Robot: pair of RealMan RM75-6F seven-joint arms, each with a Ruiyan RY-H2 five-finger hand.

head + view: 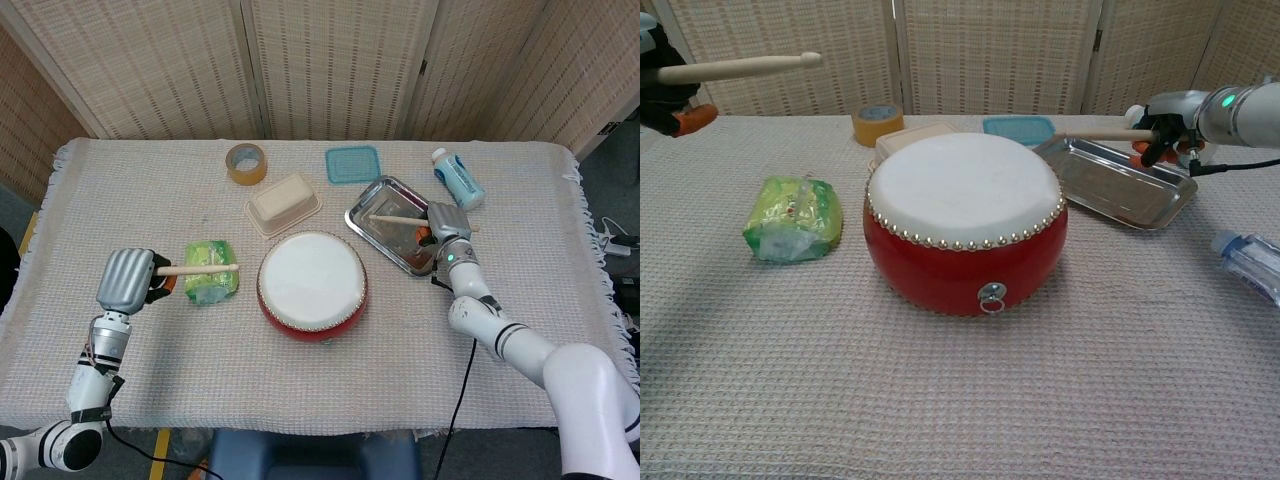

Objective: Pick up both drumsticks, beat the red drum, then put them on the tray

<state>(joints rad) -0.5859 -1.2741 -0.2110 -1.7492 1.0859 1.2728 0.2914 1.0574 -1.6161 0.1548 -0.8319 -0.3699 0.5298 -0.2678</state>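
The red drum (312, 285) with its white skin (963, 188) stands at the table's middle. My left hand (128, 281) is off to its left and grips a wooden drumstick (198, 268) that points right over a green packet; in the chest view this drumstick (735, 68) is raised high at the top left. My right hand (443, 224) is low over the metal tray (378, 232) and holds the other drumstick (395, 220), which lies across the tray pointing left. From the chest, the right hand (1163, 132) is at the tray's (1118, 184) far edge.
A green packet (209, 272) lies left of the drum. Behind it are a beige box (283, 203), a tape roll (245, 163) and a teal lid (352, 164). A white bottle (458, 179) lies behind the tray, and another bottle (1250, 262) lies at the right.
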